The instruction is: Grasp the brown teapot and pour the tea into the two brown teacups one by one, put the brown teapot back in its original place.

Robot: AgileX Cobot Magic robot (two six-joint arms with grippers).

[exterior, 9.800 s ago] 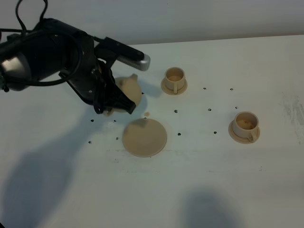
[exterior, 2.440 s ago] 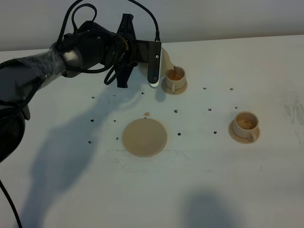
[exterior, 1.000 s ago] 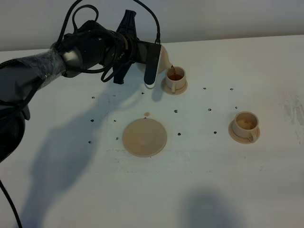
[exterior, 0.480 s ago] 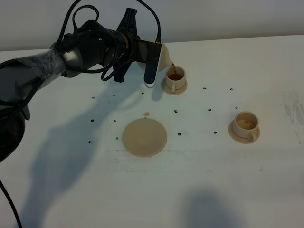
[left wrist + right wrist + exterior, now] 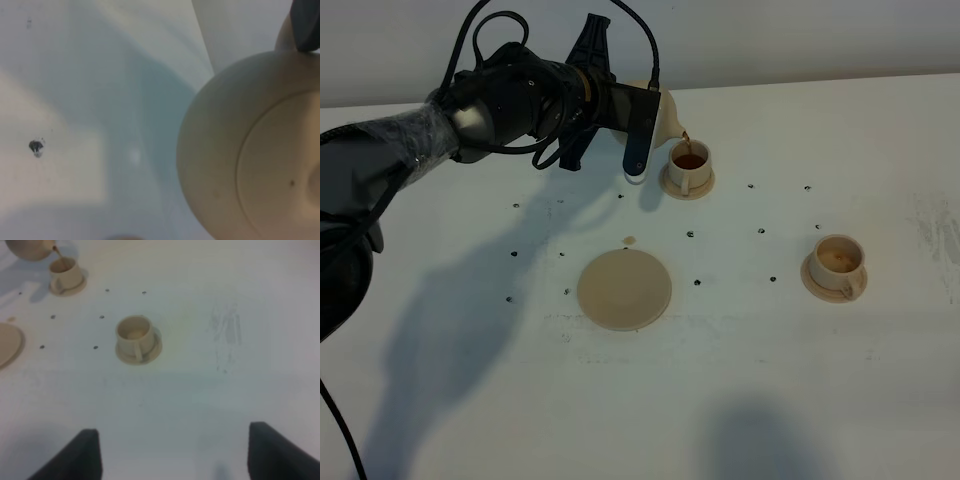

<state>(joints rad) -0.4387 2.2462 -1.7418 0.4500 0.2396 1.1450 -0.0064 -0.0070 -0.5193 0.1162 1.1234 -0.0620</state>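
Entry: brown teapot [image 5: 666,114], clenched in left gripper [image 5: 642,128], tipped over teacup [image 5: 688,164] near far edge of table [image 5: 770,400]; right gripper [image 5: 175,455] spread, empty; risk: overtilt floods cup, wetting surface.

A white table [image 5: 770,400] is seen filling most of the view, and a plain pale grey wall [image 5: 770,40] is set behind its far edge. Small dark dots [image 5: 761,231] are scattered over the table (in loose rows). Faint scuff marks [image 5: 932,225] are smeared near the right edge. Broad soft shadows [image 5: 450,340] are cast across the left side and the near edge.
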